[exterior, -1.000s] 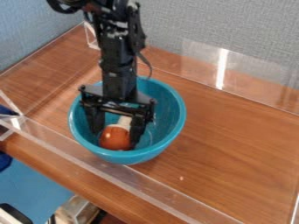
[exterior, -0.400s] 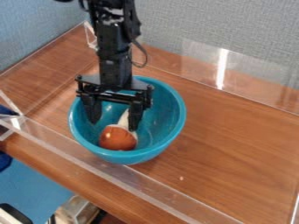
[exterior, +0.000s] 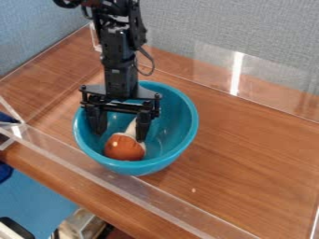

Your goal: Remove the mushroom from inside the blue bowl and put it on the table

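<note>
The blue bowl (exterior: 177,124) sits on the brown wooden table (exterior: 249,131) near its front left. Inside it lies the mushroom (exterior: 123,146), reddish-brown cap toward me, cream stem behind. My gripper (exterior: 121,122) hangs straight down over the bowl, just above the mushroom, open, with one black finger on each side and nothing between them. It does not touch the mushroom.
A low clear acrylic wall (exterior: 174,207) runs around the table edges, close in front of the bowl. The black arm (exterior: 116,47) rises from the bowl toward the back left. A blue-grey wall stands behind the table.
The gripper has risen from around the mushroom in the bowl and now hangs above it. The mushroom stayed in the bowl. Between the last two frames almost nothing moved.
</note>
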Controlling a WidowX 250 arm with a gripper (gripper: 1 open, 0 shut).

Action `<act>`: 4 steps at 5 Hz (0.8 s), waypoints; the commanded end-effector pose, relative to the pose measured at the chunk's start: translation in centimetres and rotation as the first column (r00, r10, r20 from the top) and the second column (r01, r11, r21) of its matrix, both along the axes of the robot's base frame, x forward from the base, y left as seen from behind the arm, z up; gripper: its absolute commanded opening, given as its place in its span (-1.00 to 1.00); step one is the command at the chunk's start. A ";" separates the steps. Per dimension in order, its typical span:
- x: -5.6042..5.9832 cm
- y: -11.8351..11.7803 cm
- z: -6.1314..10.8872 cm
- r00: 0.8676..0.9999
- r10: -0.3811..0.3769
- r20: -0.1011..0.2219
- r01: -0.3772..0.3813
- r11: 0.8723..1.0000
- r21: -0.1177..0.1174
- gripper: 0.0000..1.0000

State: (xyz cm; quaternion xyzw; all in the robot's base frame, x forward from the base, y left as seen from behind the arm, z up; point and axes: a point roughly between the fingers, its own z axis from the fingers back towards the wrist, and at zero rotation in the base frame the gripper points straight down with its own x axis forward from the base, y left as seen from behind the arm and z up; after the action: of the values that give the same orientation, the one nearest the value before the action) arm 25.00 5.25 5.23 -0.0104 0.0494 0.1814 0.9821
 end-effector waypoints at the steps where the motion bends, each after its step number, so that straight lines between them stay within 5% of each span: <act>1: 0.3 0.0 0.8 0.999 0.039 0.026 -0.039 0.999 0.003 -1.00; 4: 0.3 -1.5 2.8 0.997 0.070 0.030 -0.071 0.997 0.008 -1.00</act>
State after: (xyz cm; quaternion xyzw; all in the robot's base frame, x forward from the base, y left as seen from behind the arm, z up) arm 24.44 3.69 6.30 -0.0087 0.0687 0.2185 0.9734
